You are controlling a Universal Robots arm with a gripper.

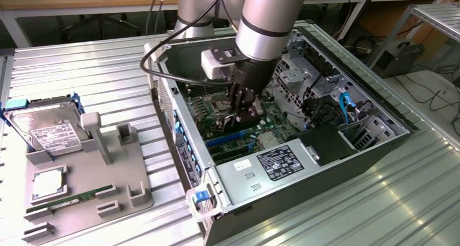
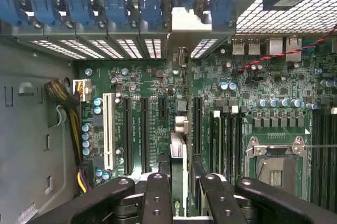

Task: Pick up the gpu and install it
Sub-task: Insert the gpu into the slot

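The gpu (image 2: 179, 145) stands edge-on, upright over the green motherboard's slots.

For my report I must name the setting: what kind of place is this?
Probably a robotics lab or test workbench: an open computer case lies on a ribbed metal table, beside a grey parts fixture, with cables under benches behind.

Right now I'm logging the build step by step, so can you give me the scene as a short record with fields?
tool: inside the open case, low over the motherboard
held: gpu, edge-on between the fingers
gpu position: standing over the slots, bracket end toward the case's rear openings
gpu seated: cannot tell
tray: grey tray on the exterior view's left, with hard drive, memory stick
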